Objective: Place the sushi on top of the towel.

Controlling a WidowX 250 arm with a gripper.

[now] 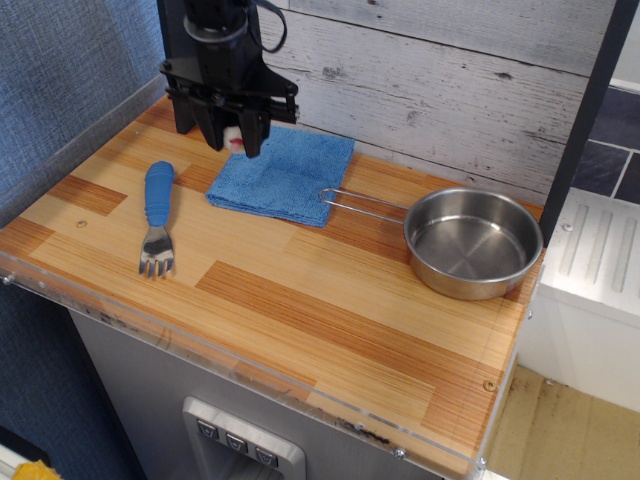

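Note:
My black gripper (232,138) hangs over the back left of the wooden table, above the near-left corner of the blue towel (285,173). Its fingers are shut on the sushi (234,138), of which only a small white and pink patch shows between the fingers. The towel lies flat and folded against the back wall, with nothing on it. The sushi is held clear above the cloth.
A blue-handled fork (157,213) lies left of the towel, tines toward the front. A steel pan (471,243) stands at the right, its wire handle reaching to the towel's right edge. A dark post (183,70) stands behind the gripper.

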